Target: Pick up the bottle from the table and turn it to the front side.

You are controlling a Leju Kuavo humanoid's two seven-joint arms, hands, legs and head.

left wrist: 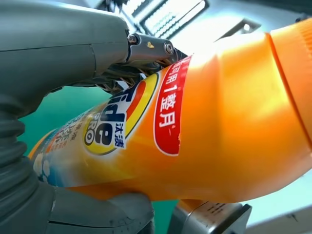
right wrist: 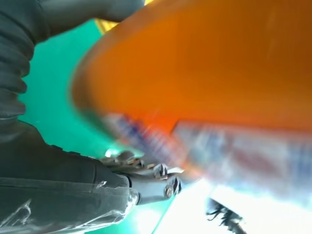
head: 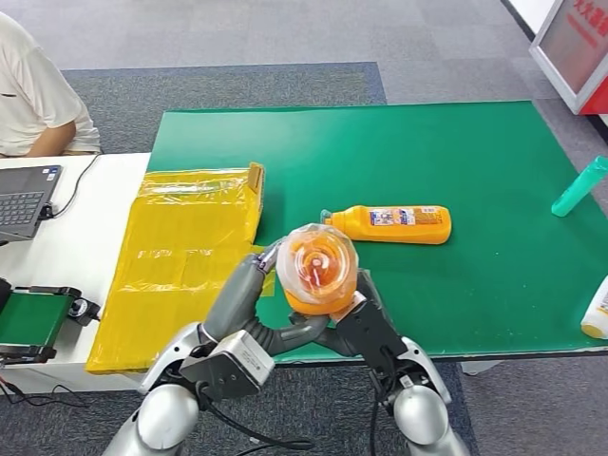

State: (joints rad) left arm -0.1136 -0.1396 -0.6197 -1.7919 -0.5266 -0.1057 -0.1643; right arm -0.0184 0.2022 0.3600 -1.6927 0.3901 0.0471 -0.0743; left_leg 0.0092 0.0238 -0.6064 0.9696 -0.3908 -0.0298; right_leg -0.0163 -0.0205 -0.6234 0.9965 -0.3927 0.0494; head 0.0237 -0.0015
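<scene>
An orange detergent bottle (head: 317, 269) with a clear cap end facing me is held up above the near edge of the green mat (head: 473, 152). My left hand (head: 247, 285) grips it from the left and my right hand (head: 362, 318) grips it from the right and below. In the left wrist view the bottle (left wrist: 221, 122) shows its Tide label, with my left hand (left wrist: 55, 53) wrapped around it, fingers above and thumb beneath. The right wrist view is blurred; the bottle (right wrist: 206, 73) lies against my right hand (right wrist: 66, 185).
A second orange bottle (head: 392, 224) lies on its side mid-mat. A yellow plastic bag (head: 186, 256) covers the mat's left edge. A teal bottle (head: 579, 187) and a white bottle (head: 597, 312) sit at the right edge. A laptop (head: 25, 198) and a seated person (head: 32, 90) are far left.
</scene>
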